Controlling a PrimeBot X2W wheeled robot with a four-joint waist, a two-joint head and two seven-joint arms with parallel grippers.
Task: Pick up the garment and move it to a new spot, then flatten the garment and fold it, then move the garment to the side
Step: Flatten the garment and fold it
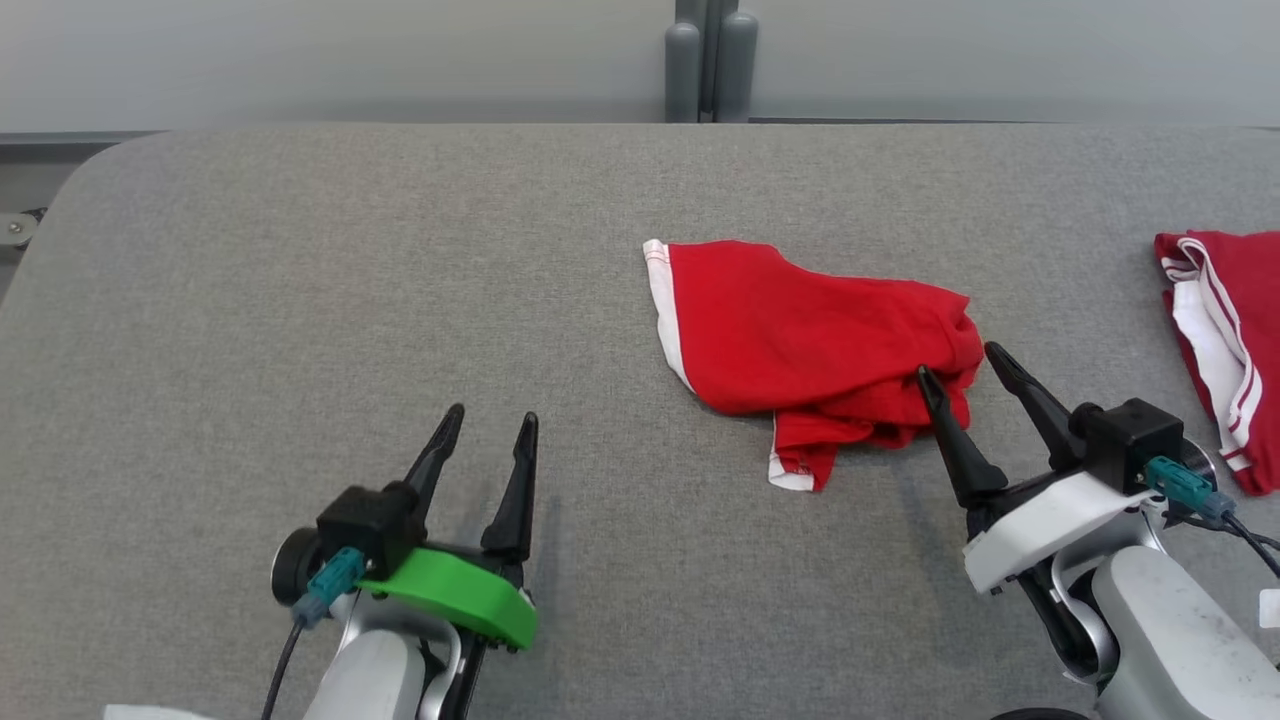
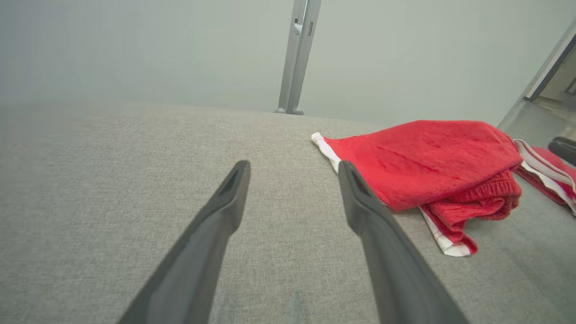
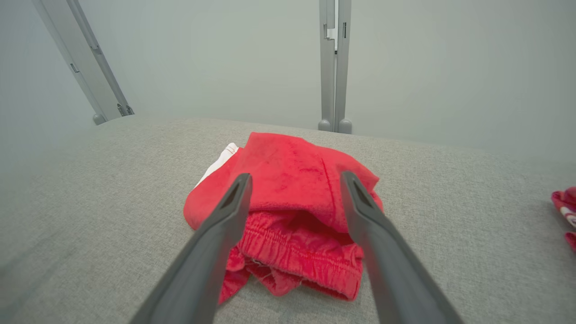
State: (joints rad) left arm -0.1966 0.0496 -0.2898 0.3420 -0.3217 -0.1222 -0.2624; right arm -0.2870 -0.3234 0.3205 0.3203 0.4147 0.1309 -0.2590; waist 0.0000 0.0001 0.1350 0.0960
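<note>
The garment (image 1: 810, 335) is a crumpled red piece with white trim, lying in a heap on the grey table (image 1: 400, 280) right of centre. The left wrist view shows the garment (image 2: 427, 162) at its right side. My right gripper (image 1: 958, 360) stands open at the heap's near right edge, its fingers spread on either side of the elastic waistband (image 3: 297, 252), holding nothing. Well left of the garment (image 3: 292, 180), my left gripper (image 1: 497, 418) is open over bare table, with its fingers (image 2: 225, 202) empty.
A second red garment with white stripes (image 1: 1225, 320) lies at the table's right edge, beyond my right arm. Grey posts (image 1: 710, 60) stand behind the far edge against a pale wall. The table's left half is bare fabric.
</note>
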